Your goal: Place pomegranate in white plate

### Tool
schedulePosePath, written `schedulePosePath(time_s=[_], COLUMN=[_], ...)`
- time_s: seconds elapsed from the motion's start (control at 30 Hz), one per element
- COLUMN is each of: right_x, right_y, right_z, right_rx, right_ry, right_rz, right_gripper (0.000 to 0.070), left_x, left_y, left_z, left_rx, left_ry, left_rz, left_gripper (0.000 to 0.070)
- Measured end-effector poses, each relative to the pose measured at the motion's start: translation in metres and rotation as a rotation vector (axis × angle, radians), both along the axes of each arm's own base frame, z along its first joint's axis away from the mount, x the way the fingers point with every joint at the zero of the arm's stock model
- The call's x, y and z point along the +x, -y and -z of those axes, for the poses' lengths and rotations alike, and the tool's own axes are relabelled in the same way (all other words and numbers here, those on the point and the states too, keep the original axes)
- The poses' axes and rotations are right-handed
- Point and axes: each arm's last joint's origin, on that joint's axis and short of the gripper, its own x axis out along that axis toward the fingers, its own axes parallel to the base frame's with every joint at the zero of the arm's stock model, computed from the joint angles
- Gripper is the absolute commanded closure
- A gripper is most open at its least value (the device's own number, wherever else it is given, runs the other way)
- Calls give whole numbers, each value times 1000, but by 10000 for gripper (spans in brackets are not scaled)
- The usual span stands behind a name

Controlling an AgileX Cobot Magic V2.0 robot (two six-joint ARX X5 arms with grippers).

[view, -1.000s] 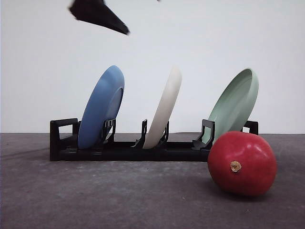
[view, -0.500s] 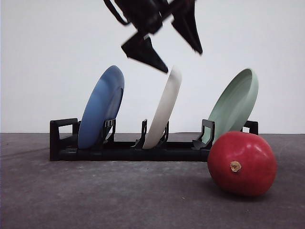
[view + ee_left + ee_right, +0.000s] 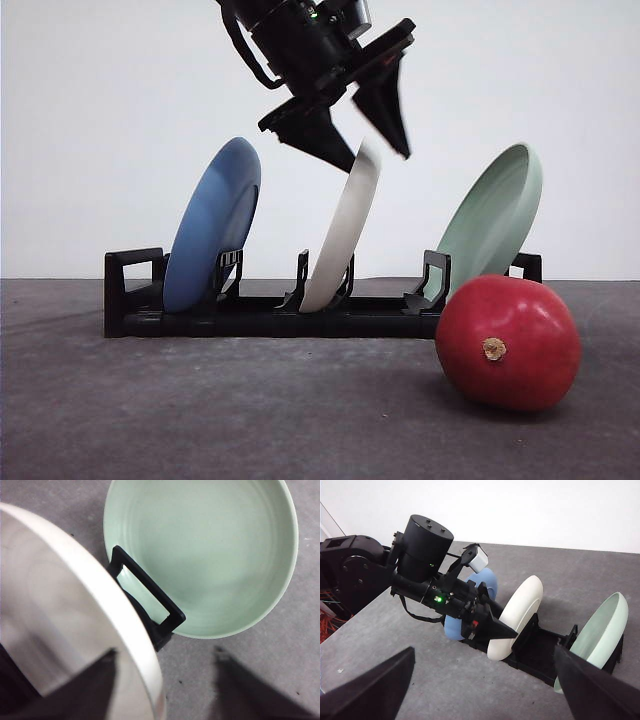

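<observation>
Front view: we are seeing no readable writing or labels anywhere. Our left gripper (image 3: pixel 368 150) is hanging with its jaws spread, one finger on each side of the top rim of the white plate (image 3: pixel 343 235) — whether either is touching we probably cannot say. The plate is standing on edge in the black rack (image 3: pixel 130 300), top leaning right, between the blue plate (image 3: pixel 210 225) and the pale green plate (image 3: pixel 495 220). The pomegranate (image 3: pixel 508 343) is lying on the grey table (image 3: pixel 200 410) in front of the green plate — calyx pointing toward the camera. Our right gripper (image 3: pixel 480 685) is hanging apart, fingers wide.
</observation>
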Motion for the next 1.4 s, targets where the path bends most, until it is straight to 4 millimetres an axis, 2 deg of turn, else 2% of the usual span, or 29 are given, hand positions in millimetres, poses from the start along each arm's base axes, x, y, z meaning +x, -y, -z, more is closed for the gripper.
schedulePosePath(time_s=[0.07,0.1,0.53,0.73,0.83,0.93,1.17,1.27,1.4], right_x=[0,0,-1,-1,-1,-1,-1,-1,-1], right_y=[0,0,0,0,0,0,0,0,0], right_z=[0,0,2,2,2,2,2,2,2], right_rx=[0,0,0,0,0,0,0,0,0], right_ry=[0,-1,-21,-21,-21,-21,-21,-22,-23], right_rz=[0,0,0,0,0,-1,0,0,0], right_gripper=[137,137,138,138,137,138,137,137,137], left_x=[0,0,-1,-2,-10,-27,-91,-120,-155], left_y=[0,0,1,1,-4,-15,-49,-64,-78], left_z=[0,0,-3,-24,-40,-65,-131,-146,-156], left_rx=[2,1,-30,-103,-136,-165,-220,-203,-146], left_ry=[-2,-2,-44,-35,-28,0,66,66,56], left_rz=[0,0,-27,-14,-12,-4,48,86,146], left_gripper=[682,700,700,700,700,700,700,700,700])
